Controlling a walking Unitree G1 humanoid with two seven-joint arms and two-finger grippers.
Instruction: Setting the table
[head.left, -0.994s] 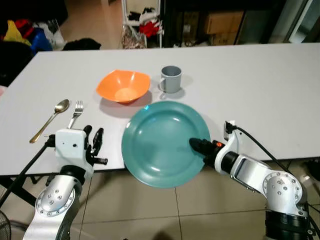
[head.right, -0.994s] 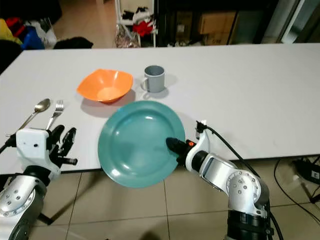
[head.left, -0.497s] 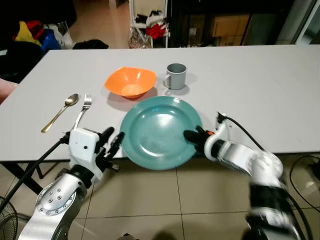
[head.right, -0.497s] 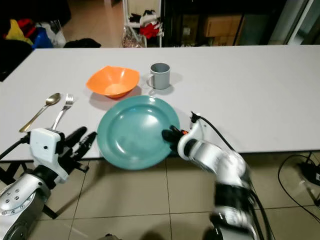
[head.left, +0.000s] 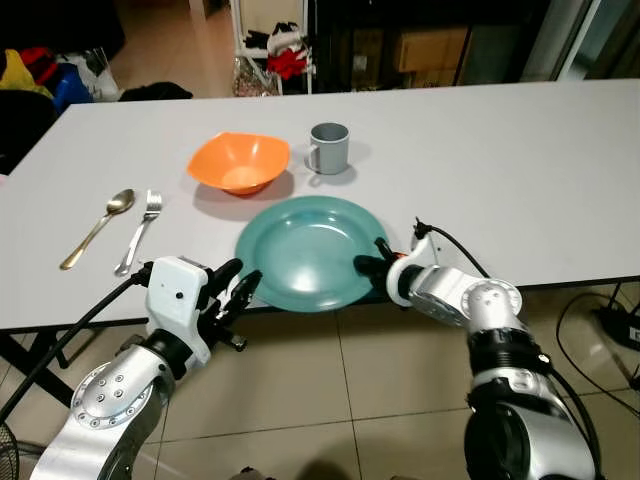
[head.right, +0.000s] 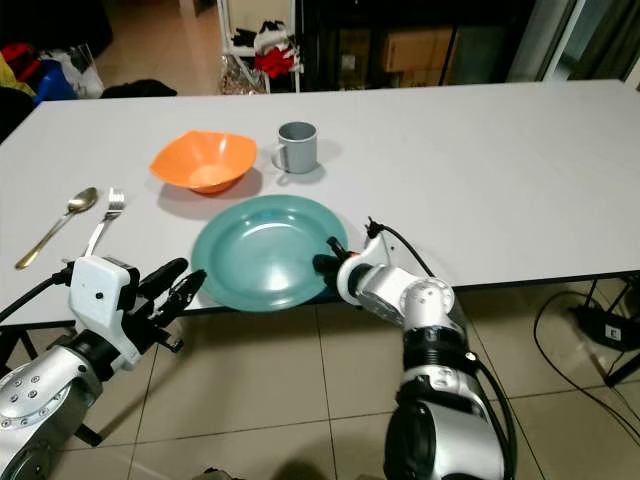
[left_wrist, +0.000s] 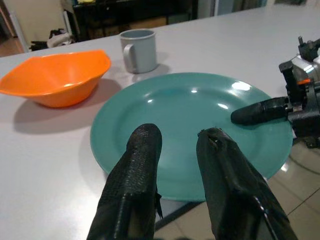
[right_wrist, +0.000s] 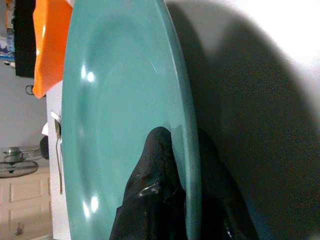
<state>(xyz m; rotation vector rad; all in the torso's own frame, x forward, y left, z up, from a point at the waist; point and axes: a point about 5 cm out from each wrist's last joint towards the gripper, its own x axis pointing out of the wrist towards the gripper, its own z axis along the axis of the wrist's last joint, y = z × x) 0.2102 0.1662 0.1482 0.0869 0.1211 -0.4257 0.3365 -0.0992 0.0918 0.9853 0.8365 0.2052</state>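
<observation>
Left eye view: the teal plate (head.left: 308, 252) lies on the white tabletop (head.left: 520, 170), its near edge reaching out past the tabletop's front edge. The right gripper (head.left: 372, 267) grips the plate's right rim, its fingers clamped on it. The left gripper (head.left: 238, 288) hovers just off the plate's near-left rim, above table height, fingers apart. Behind the plate stand an orange bowl (head.left: 240, 162) and a grey mug (head.left: 327, 148), close together; a spoon (head.left: 97, 227) and fork (head.left: 139, 231) lie side by side well to the left.

Right eye view: the same layout. The plate sits in front of the bowl and mug, and the cutlery is apart from it on the left.

Left wrist view: the 2 black fingers (left_wrist: 132, 195) are spread with a gap between them, pointed at the plate's near rim but not touching it. One black finger of the right gripper rests on the right side of the plate's upper face.

Right wrist view: the plate's rim runs between the right gripper's fingers (right_wrist: 156, 192), 1 above and 1 below, closed tight on it.

As a judgement: the setting is partly done. Bowl, mug, spoon and fork are out, and the plate has reached the tabletop but overhangs and is not yet let go. It looks to need pushing further in and releasing; the cutlery may yet want moving beside it.
</observation>
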